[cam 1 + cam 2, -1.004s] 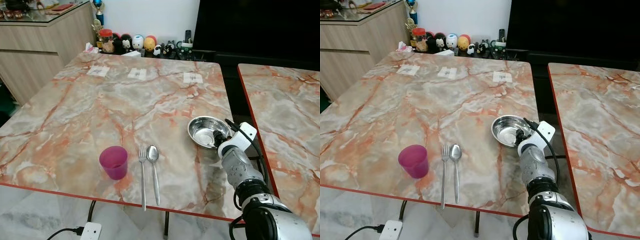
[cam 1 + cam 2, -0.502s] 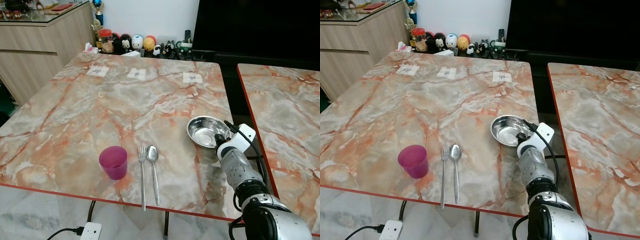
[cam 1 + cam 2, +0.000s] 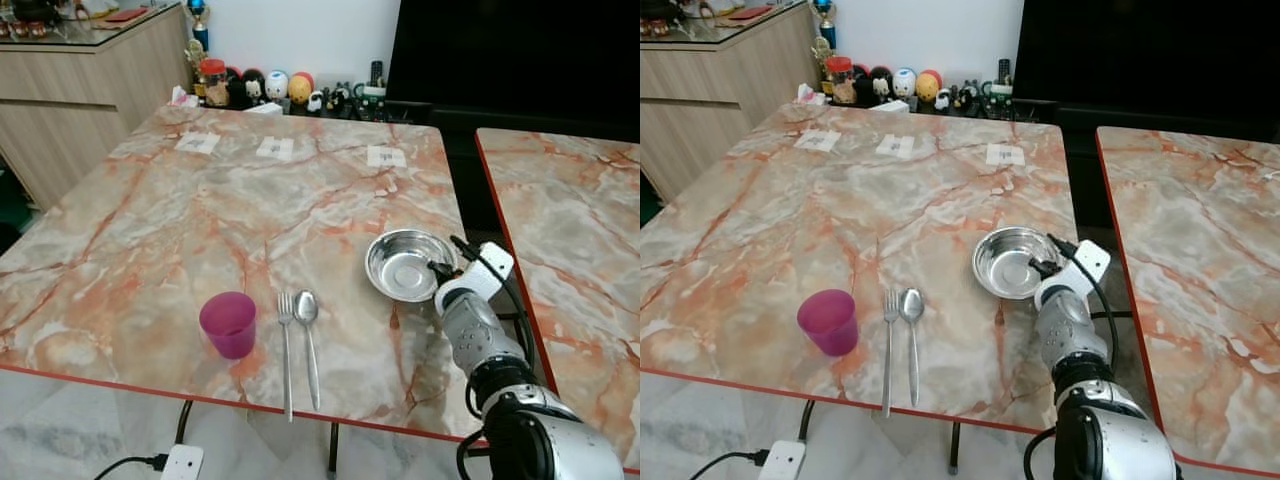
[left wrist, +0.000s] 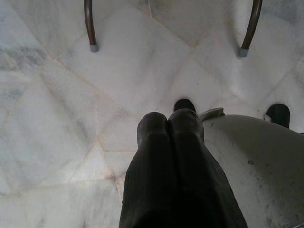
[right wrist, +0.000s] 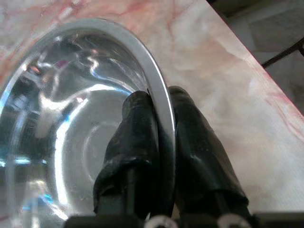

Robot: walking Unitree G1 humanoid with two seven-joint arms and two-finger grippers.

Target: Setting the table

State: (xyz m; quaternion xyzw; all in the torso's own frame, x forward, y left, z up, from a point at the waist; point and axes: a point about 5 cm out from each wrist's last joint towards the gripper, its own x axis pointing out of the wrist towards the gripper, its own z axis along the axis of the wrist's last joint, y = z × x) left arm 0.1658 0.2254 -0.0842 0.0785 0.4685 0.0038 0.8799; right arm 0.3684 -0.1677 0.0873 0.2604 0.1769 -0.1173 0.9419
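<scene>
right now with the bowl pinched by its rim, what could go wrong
The right end effector holds the steel bowl only by its thin rim, one finger inside and one outside, so the bowl could twist or slip out. The bowl sits near the marble table's right edge; a slip might send it off. Dragging it left could bump the spoon and fork.

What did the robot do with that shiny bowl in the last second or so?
The right gripper has closed on the rim of the steel bowl, tipping and nudging it slightly. The hand itself has stayed in place. The pink cup, fork and spoon lie where they were.
</scene>
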